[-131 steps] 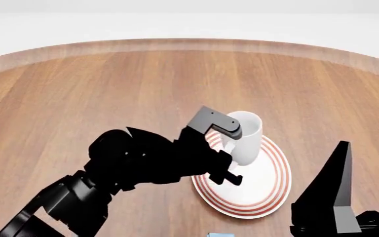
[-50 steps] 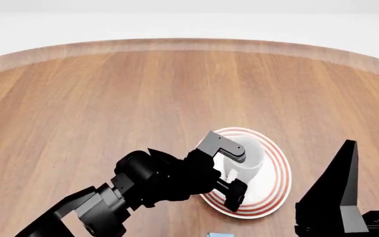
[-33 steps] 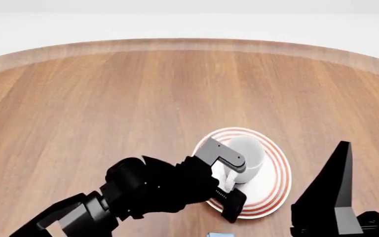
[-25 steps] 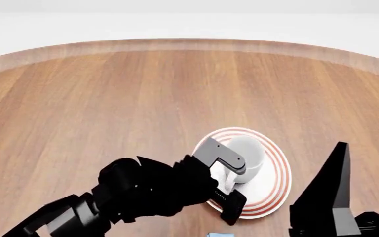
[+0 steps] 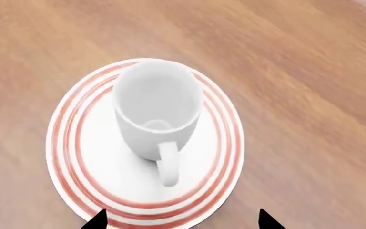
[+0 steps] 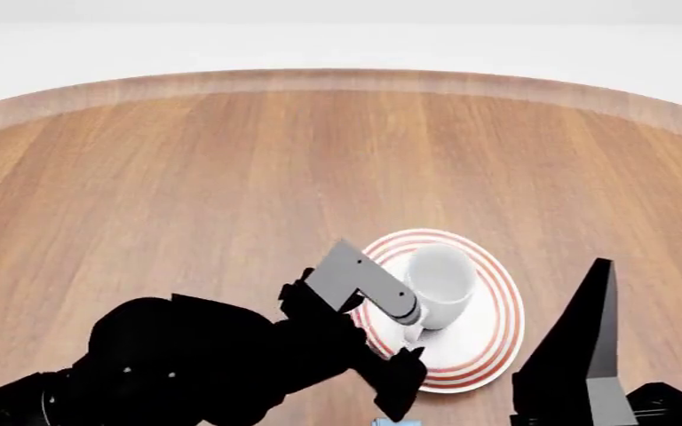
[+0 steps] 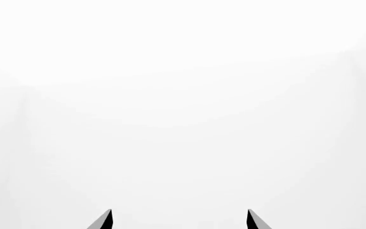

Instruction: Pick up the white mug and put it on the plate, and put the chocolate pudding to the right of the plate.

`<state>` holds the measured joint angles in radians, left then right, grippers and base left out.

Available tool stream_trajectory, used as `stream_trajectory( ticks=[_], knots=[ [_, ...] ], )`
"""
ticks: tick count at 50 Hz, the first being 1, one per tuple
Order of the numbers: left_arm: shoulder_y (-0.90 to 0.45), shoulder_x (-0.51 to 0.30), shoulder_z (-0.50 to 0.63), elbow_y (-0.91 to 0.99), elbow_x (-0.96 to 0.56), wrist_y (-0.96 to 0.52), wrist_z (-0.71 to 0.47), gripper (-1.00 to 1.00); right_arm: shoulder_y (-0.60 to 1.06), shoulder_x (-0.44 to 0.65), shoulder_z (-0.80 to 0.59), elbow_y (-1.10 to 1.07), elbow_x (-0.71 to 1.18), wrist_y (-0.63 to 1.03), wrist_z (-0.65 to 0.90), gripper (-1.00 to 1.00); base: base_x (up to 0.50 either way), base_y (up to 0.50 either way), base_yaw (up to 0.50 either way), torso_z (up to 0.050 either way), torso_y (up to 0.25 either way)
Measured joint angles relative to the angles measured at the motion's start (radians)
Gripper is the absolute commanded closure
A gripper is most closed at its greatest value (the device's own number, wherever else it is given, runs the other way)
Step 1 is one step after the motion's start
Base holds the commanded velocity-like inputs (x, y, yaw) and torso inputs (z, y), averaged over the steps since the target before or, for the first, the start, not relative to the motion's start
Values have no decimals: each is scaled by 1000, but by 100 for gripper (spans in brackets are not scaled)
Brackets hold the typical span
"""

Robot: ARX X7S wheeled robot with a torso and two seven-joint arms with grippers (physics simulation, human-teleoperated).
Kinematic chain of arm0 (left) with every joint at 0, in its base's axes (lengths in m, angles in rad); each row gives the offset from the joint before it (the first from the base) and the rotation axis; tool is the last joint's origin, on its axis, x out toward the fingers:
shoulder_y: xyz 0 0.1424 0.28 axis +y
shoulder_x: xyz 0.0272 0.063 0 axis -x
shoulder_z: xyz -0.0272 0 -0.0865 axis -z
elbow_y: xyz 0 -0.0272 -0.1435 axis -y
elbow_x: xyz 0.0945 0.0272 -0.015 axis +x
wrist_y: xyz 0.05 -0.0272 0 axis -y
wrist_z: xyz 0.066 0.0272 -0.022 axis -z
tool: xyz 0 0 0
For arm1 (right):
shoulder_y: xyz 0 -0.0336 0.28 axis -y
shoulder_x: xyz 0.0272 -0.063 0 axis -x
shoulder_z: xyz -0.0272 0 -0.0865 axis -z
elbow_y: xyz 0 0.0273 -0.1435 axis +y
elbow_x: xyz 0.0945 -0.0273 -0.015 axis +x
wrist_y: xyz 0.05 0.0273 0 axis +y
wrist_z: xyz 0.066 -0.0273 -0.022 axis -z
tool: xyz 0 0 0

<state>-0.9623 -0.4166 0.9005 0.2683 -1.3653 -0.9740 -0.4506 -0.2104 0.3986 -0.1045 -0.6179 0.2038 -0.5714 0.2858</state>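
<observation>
currently the white mug [image 5: 157, 114] stands upright on the plate [image 5: 75, 157], handle facing the left gripper [image 5: 179, 220]. that gripper sits just beside the plate's near edge, fingertips [image 5: 97, 220] spread apart, clear of the mug. the plate rests on the wooden table [image 6: 199, 177]. the right gripper [image 7: 178, 218] points at blank white, fingertips apart, gripping nothing. a blue sliver at the head view's bottom edge cannot be identified.

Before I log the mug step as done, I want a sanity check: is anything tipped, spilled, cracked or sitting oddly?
Nothing stands out. The white mug stands upright and empty on the plate, inside its red rings, handle toward the left gripper, whose jaws are open and clear of it. No spill or damage shows on the wooden table.
</observation>
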Motion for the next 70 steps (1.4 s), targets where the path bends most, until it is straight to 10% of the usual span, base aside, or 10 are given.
stream_trajectory(
  ticks=[39, 70],
  knots=[
    [305, -546, -478, 497, -110, 375, -94, -100, -2, 2, -22, 0, -21, 0, 3, -100, 0, 0, 0, 0, 0],
    [428, -623, -601, 589, 99, 494, -188, -100, -29, -14, -107, -147, -74, 191, 23, -100, 0, 0, 0, 0, 0]
  ],
)
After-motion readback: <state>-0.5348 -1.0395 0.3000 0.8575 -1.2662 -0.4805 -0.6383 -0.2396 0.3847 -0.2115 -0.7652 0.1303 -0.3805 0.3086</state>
